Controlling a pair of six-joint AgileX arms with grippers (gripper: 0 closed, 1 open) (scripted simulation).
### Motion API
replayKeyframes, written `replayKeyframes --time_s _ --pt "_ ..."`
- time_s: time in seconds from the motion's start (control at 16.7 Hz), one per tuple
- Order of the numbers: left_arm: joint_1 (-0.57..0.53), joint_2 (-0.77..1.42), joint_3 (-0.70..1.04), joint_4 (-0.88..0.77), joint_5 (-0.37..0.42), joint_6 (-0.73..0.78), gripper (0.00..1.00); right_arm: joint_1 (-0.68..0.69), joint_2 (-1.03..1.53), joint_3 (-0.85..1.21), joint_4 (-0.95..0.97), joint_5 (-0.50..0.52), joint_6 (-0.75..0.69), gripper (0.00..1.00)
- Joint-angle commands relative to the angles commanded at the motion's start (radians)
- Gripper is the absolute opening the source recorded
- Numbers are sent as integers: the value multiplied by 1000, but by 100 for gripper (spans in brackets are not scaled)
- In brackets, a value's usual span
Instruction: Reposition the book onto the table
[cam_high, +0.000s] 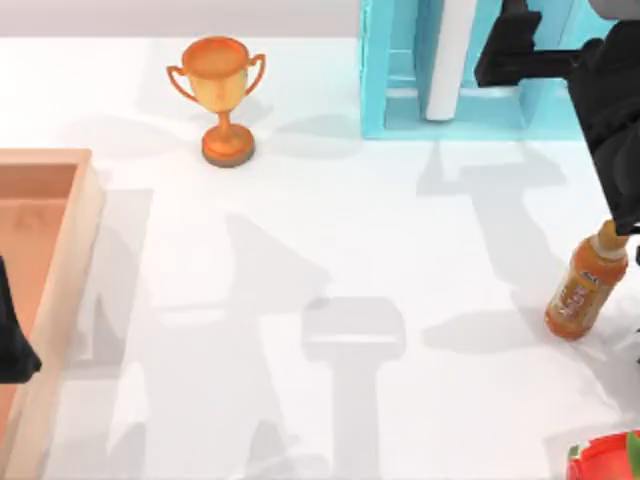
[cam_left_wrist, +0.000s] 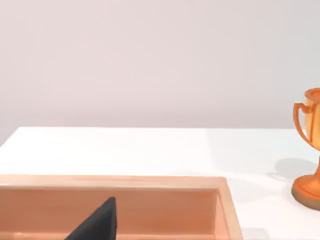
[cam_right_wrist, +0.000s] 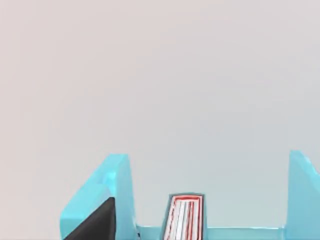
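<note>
The book (cam_high: 450, 60) stands upright inside the light-blue shelf unit (cam_high: 395, 90) at the back right, its white page edges facing up. In the right wrist view the book's (cam_right_wrist: 185, 220) red-and-white striped end rises between the shelf walls (cam_right_wrist: 107, 190). My right gripper (cam_high: 505, 60) hovers over the shelf just right of the book, apart from it. The white table (cam_high: 330, 250) spreads out in front of the shelf. At the left edge my left gripper (cam_high: 12, 345) sits parked over the wooden tray (cam_high: 60, 260).
An orange trophy (cam_high: 222, 95) stands at the back left, also seen in the left wrist view as a trophy (cam_left_wrist: 310, 150) beyond the tray (cam_left_wrist: 150, 182). An orange drink bottle (cam_high: 585, 285) stands at the right. A red object (cam_high: 605, 460) sits at the front right corner.
</note>
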Motion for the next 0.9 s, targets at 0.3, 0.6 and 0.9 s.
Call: replayKeyframes --time_s 0.3,0.6,0.9 --pt "0 0 0 0 0 0 100 56 512 192 224 134 -1 100" --pt "0 0 0 0 0 0 100 69 773 303 300 223 -6 100" --pt "0 0 0 0 0 0 100 68 803 318 303 235 -8 100"
